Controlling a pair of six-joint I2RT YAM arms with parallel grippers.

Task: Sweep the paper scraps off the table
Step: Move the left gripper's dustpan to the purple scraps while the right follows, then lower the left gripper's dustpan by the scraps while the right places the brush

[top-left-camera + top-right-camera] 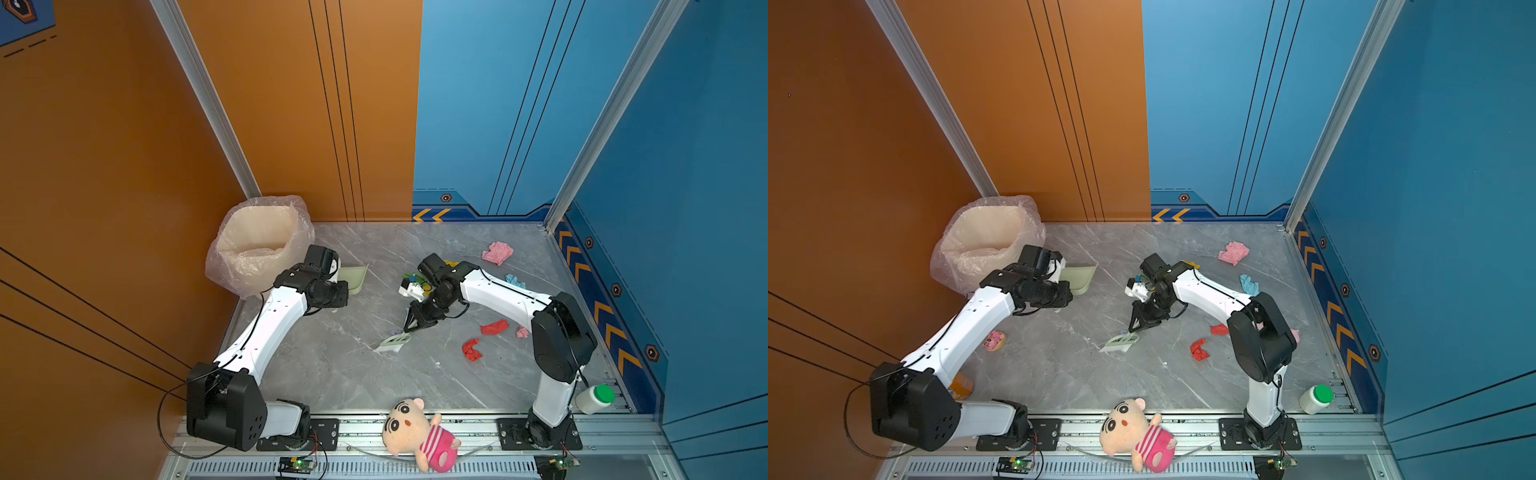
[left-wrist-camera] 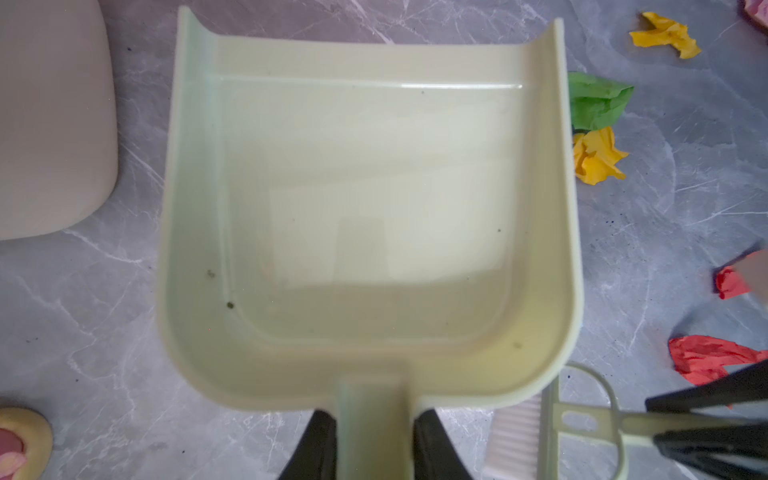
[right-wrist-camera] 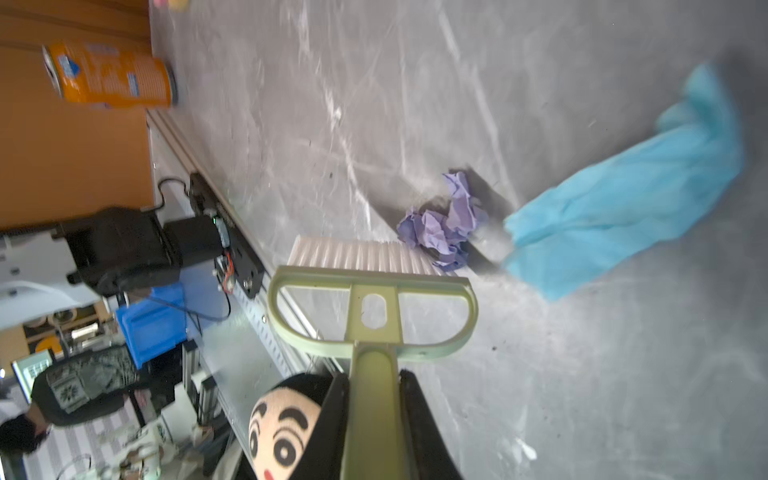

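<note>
Mid-sweep, likely: right gripper (image 3: pixel 372 390) clamped brush (image 3: pixel 353 253) beside lilac scrap (image 3: pixel 442 222); left gripper (image 2: pixel 372 419) clamped dustpan (image 2: pixel 365 208) (empty). Next needs a stroke toward dustpan.

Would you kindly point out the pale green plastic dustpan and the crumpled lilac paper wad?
pale green plastic dustpan (image 2: pixel 365 187): left wrist view, on its flat floor.
crumpled lilac paper wad (image 3: pixel 442 222): right wrist view, on its middle.

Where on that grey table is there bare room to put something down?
Barest: the front middle of the table, between brush and plush doll. Also the back strip between dustpan and pink scrap. Crowded: right side, among red scraps.
</note>
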